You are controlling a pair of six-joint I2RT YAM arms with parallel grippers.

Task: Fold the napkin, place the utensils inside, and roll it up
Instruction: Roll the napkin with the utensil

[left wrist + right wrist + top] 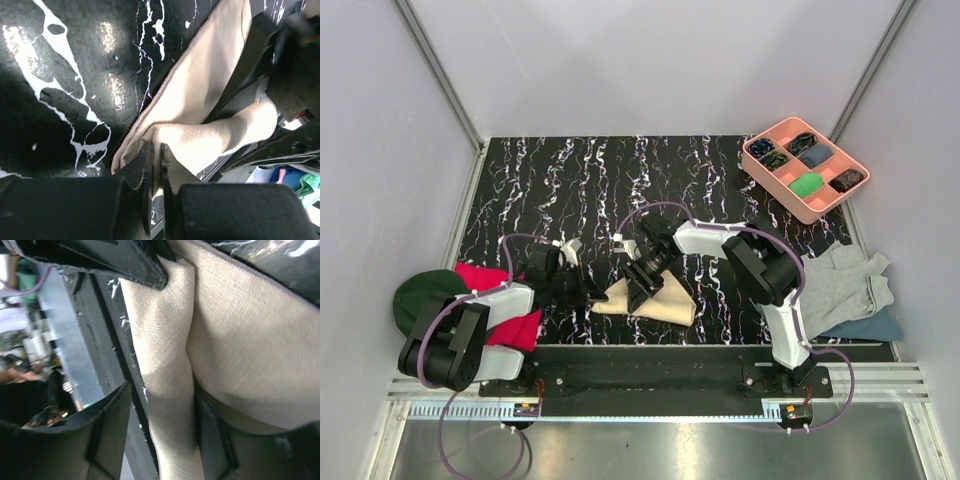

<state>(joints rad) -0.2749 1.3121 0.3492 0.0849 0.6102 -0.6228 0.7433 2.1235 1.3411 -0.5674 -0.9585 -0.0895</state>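
Well, the black, white-veined surface takes up most of the space. A grey cloth lies rumpled at its right edge over a blue cloth, and a red cloth sits on the left beside a dark green bundle. A pink tray with small compartments stands in the far right corner.

The napkin lies bunched near the front edge in the middle, between the two arms. Its long folds run across the marbling.

The left tool meets the napkin's left tip. From the left wrist, that tool has its fingers pressed together with a corner of the beige napkin pinched between them.

The right tool comes down on the middle of the napkin. From the right wrist, its fingers stand apart, straddling a raised ridge of the napkin. One finger touches the fabric and the other is just clear of it.
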